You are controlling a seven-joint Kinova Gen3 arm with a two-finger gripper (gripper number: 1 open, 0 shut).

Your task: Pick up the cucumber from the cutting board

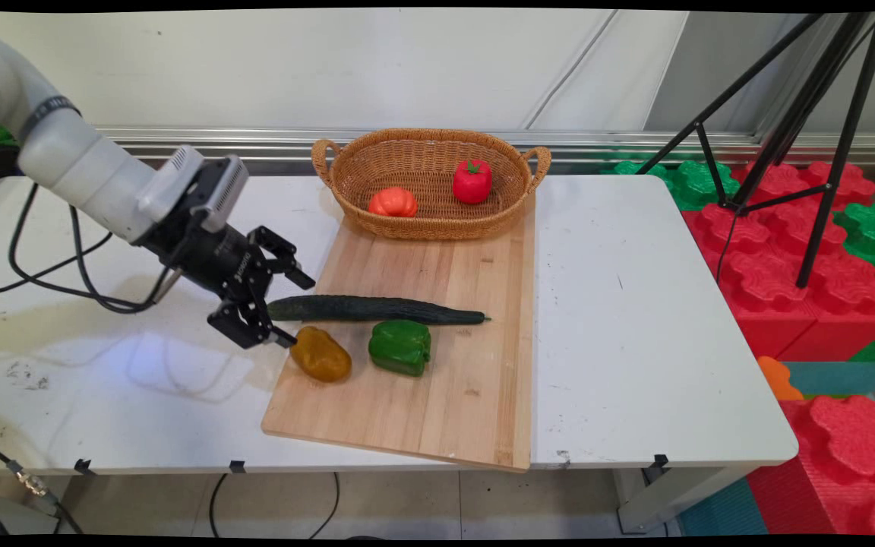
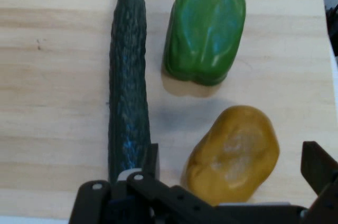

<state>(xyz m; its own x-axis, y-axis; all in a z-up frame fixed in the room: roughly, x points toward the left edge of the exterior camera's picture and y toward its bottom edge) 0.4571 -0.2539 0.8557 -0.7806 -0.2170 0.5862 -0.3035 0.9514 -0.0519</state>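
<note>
We see the gripper (image 1: 293, 308) low at the left edge of the wooden cutting board (image 1: 437, 395), its fingers spread wide and holding nothing. On the board, the cucumber's (image 1: 377, 309) near end lies by one finger and the potato sits beyond the fingers. A green pepper (image 1: 400, 346) rests just beside the potato. At the board's far end stands a wicker basket (image 1: 346, 171) holding a tomato (image 1: 393, 203) and a red pepper (image 1: 472, 181).

potato on the board, just beside cucumber (image 2: 128, 86) and green pepper (image 2: 205, 33).
</note>
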